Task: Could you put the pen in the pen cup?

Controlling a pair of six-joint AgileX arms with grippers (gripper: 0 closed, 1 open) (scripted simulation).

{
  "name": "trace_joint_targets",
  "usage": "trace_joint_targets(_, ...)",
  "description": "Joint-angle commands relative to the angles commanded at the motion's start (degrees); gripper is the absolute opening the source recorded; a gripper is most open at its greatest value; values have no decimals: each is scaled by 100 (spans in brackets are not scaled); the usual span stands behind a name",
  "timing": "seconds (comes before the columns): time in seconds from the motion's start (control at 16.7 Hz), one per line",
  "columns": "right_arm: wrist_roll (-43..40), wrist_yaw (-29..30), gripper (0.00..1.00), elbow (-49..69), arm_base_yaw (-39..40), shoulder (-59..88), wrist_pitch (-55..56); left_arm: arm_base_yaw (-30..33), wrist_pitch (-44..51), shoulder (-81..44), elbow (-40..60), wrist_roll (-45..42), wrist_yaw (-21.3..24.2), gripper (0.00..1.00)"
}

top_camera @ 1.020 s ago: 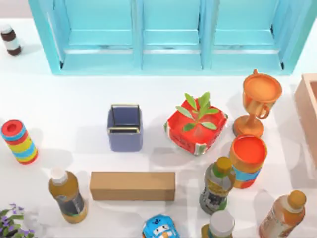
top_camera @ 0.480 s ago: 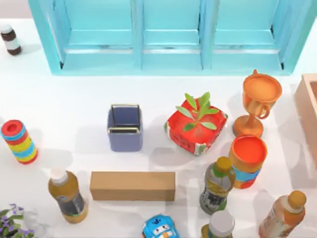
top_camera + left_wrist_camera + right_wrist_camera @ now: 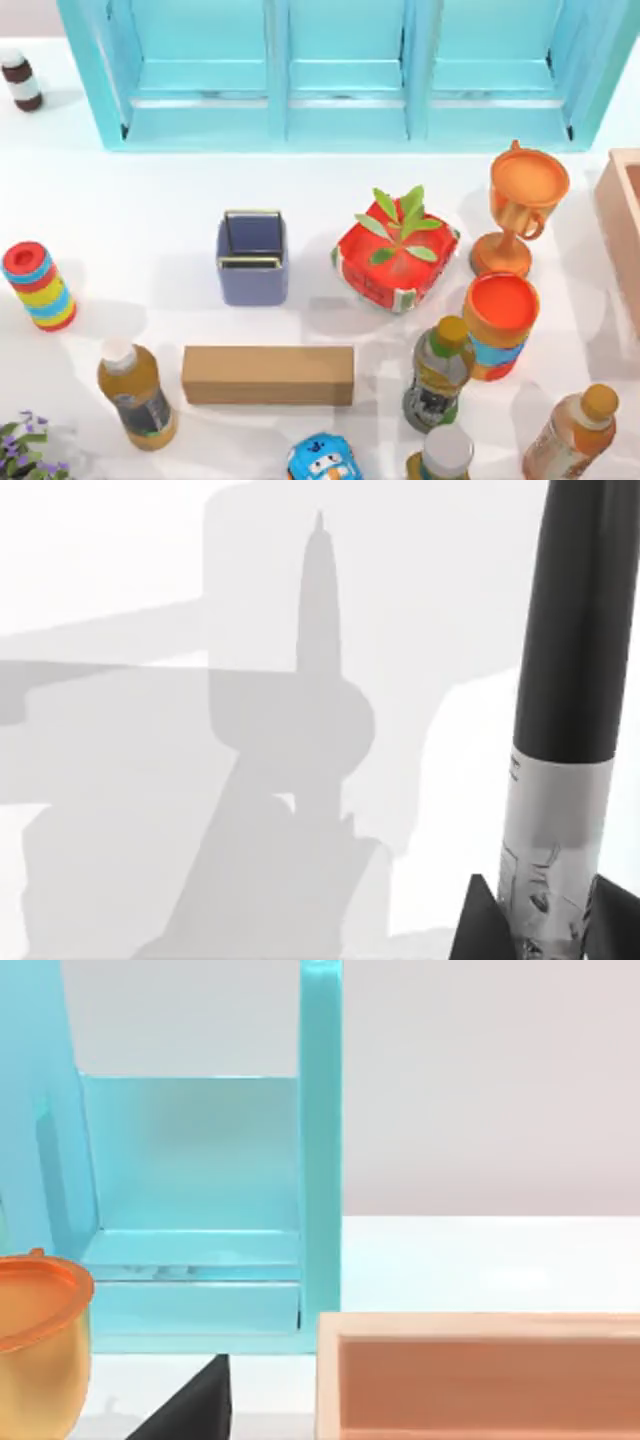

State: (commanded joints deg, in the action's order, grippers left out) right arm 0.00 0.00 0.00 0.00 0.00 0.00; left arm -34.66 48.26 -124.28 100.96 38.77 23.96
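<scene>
The left tool (image 3: 545, 935) is clamped on the pen (image 3: 570, 680), held upright above the white surface (image 3: 120, 570) (its shadow falls there). The pen cup (image 3: 252, 258) stands without it; carrying and dropping remain.

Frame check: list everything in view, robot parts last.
pen cup: 1, periwinkle blue, centre-left
pen: 1, black, upright in left gripper
shelf unit: 1, turquoise, back
small bottle: 1, brown, back left
striped cylinders: 2, orange-red, left edge, right front
potted plant: 1, red pot, centre
trophy: 1, orange, right
wooden tray: 1, tan, right edge
cardboard box: 1, brown, before the cup
drink bottles: 4, front
toy car: 1, blue, front edge
flowers: purple, front-left corner
left gripper: dark jaws shut on the pen
right gripper: dark, near trophy and tray
</scene>
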Motion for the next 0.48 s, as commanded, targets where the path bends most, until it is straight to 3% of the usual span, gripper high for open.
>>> trace_joint_targets(0.24, 0, 0, 100, 0, 0, 0, 0, -419, 733, 1293, -700, -448, 111, 0)
trace_joint_targets(0.48, 0, 0, 100, 0, 0, 0, 0, -591, 1024, 1683, -953, -616, 187, 0)
